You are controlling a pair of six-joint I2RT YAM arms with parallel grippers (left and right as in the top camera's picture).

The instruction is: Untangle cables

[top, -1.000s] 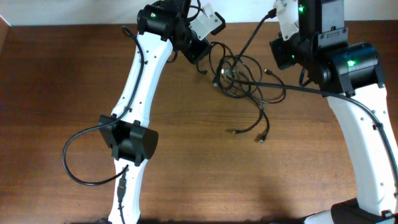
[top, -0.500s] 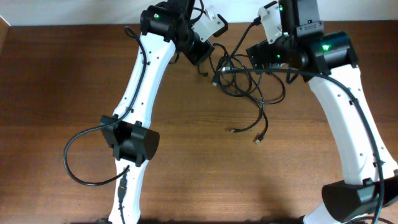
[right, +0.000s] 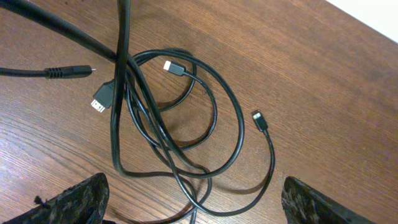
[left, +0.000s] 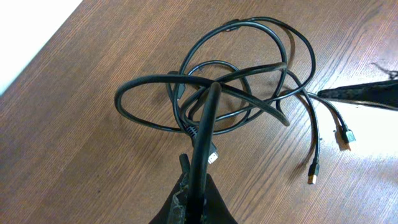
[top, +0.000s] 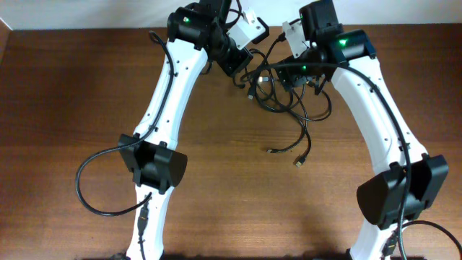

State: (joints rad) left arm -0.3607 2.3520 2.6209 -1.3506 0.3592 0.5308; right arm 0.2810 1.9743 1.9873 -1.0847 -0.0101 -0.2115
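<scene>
Cables (top: 287, 97) lie tangled at the far middle of the table (top: 72, 108). Left gripper (left: 196, 200) is clamped on one of them, probably to draw it out. Right gripper (right: 193, 194) hangs spread wide over the rest, empty.

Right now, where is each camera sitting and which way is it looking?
Overhead: above the table, looking straight down; left arm, right arm and the cables show.
Left wrist: on the left arm, facing down at the tangle; left gripper pinches a cable.
Right wrist: on the right arm, facing down at the loops; right gripper fingers spread wide.
Shared: all three see the same cables.
</scene>
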